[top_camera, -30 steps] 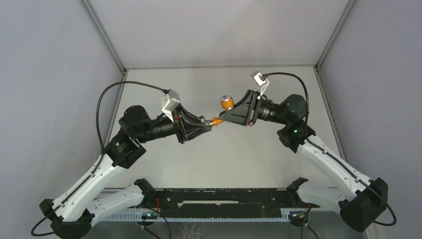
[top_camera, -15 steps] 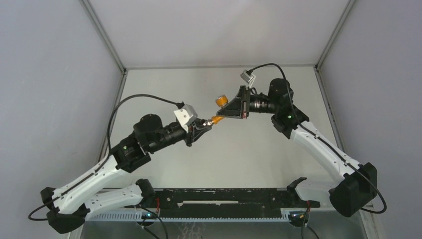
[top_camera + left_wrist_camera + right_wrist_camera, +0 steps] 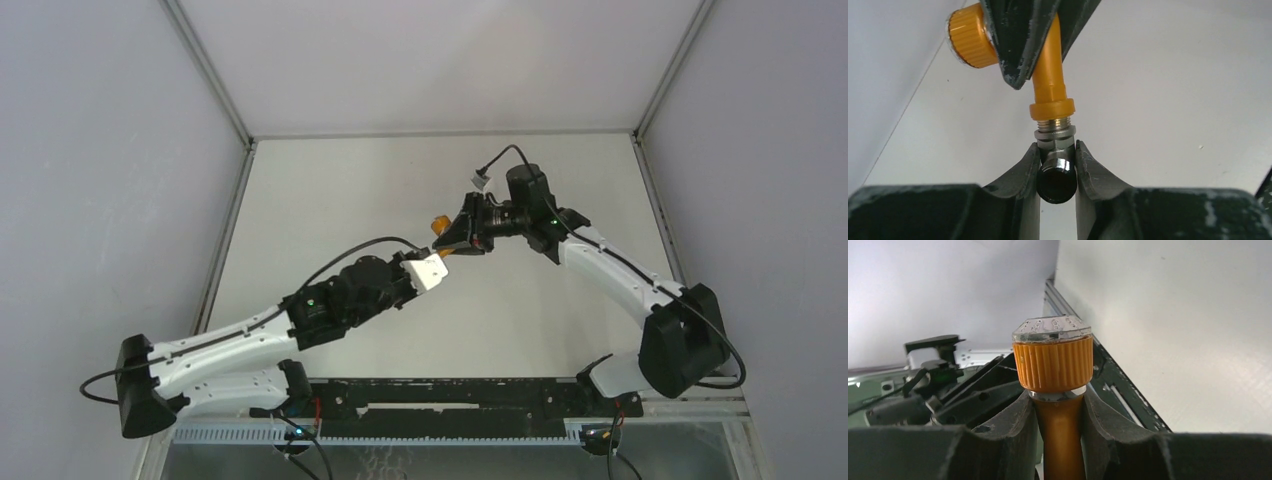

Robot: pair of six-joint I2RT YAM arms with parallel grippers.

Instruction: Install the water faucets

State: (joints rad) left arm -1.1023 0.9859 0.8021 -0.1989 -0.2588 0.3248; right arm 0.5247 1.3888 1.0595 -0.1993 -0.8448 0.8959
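Top view: holding orange tap body mid-air over table centre with right gripper; left gripper just near-left, tips hidden under wrist camera.
Left wrist: clenched on grey metal fitting, touching tap's threaded end.
Right wrist: clamped on tap stem below silver-capped knob.

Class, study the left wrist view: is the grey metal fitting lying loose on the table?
No: the left gripper clamps the grey metal fitting clear of the table, butted against the orange tap body.
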